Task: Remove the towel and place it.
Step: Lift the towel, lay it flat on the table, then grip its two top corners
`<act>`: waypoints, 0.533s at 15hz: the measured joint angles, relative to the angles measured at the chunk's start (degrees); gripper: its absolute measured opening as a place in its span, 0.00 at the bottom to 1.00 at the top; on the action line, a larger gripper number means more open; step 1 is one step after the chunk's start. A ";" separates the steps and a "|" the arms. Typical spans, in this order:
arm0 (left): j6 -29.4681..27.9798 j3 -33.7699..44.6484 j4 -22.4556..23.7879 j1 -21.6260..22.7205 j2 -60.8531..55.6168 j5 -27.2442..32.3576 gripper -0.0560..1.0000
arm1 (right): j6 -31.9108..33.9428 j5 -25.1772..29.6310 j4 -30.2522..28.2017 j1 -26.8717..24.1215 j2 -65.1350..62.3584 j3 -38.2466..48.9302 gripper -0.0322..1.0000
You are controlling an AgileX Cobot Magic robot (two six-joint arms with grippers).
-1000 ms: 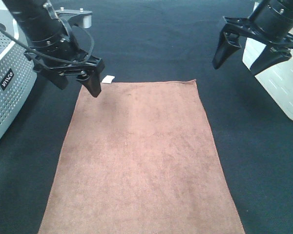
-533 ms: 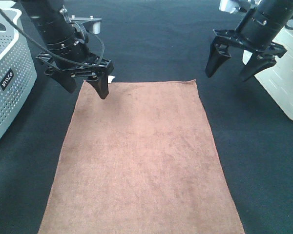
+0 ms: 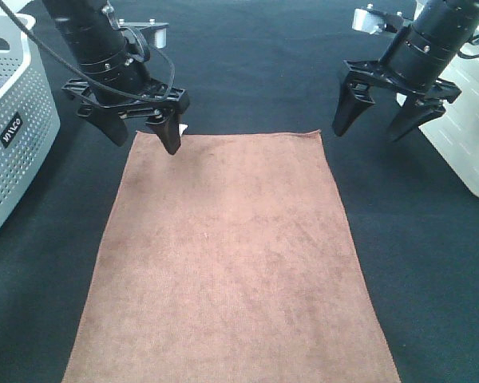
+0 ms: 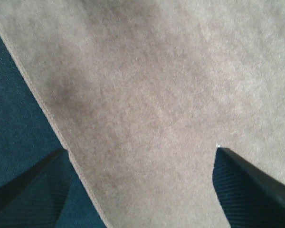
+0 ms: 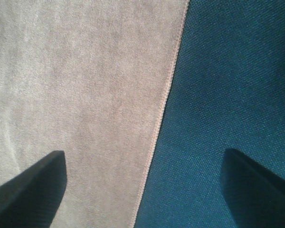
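The towel (image 3: 231, 255) lay flat on the dark surface (image 3: 247, 64), ungrasped. This looked like the approach step. The left gripper (image 3: 146, 142) straddled its far-left corner and the right gripper (image 3: 367, 134) hovered beside the far-right corner, both with fingers spread. Next, they would probably need to descend and pinch.

One towel (image 3: 223, 255); one basket (image 3: 20, 152); one bin (image 3: 473, 155); left gripper (image 3: 144, 144) and right gripper (image 3: 367, 134).

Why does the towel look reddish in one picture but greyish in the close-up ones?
Probably the cameras see colour differently. Exterior high view: the towel is reddish-brown and evenly lit. Left wrist view: paler tan, with a soft darker patch, maybe a shadow. Right wrist view: tan too, hem sharp, black fingertips soft-edged.
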 joint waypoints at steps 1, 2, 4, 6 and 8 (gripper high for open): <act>0.00 0.00 0.00 0.00 0.00 0.74 0.78 | 0.00 0.00 0.17 0.00 0.00 0.00 0.81; -0.06 0.00 0.00 0.00 0.00 0.92 0.78 | 0.00 0.00 0.17 0.00 0.00 0.00 0.81; -0.06 0.00 0.00 0.00 0.00 0.97 0.78 | -0.06 0.00 0.17 0.00 0.00 0.00 0.81; -0.23 0.00 0.00 0.00 0.00 1.09 0.78 | -0.06 0.00 0.29 0.00 0.00 0.00 0.81; -0.29 0.00 0.00 0.00 0.00 1.38 0.78 | -0.06 0.00 0.40 0.00 0.00 0.00 0.81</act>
